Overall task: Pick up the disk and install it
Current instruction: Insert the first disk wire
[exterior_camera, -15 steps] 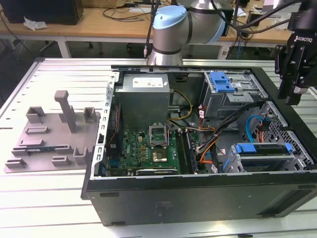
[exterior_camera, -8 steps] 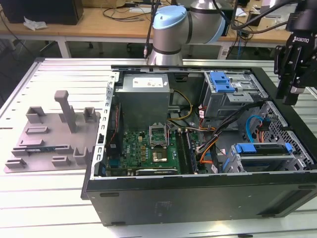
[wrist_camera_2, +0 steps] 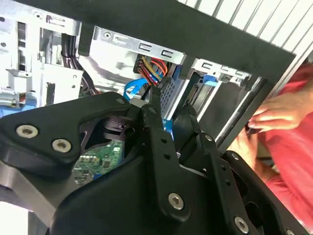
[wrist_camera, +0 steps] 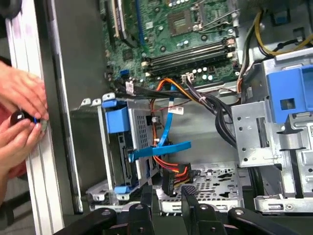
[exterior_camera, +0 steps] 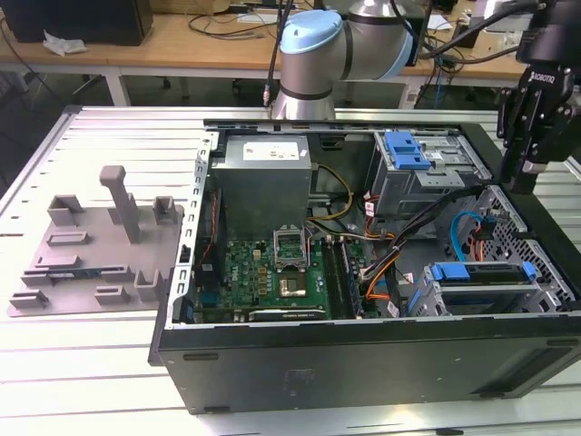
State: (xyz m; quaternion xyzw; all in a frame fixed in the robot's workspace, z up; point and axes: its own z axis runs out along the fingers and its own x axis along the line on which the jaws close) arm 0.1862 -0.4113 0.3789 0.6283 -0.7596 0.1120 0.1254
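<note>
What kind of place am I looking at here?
Probably a robotics lab or workshop: an open desktop computer case lies on a slotted aluminium table, with a robot arm mounted beside it.

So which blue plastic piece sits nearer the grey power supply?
The squarish blue clip atop the drive cage; the long blue bar lies farther, at the exterior view's lower right.

A wooden desk strewn with cables stands behind the ribbed metal table.
</note>
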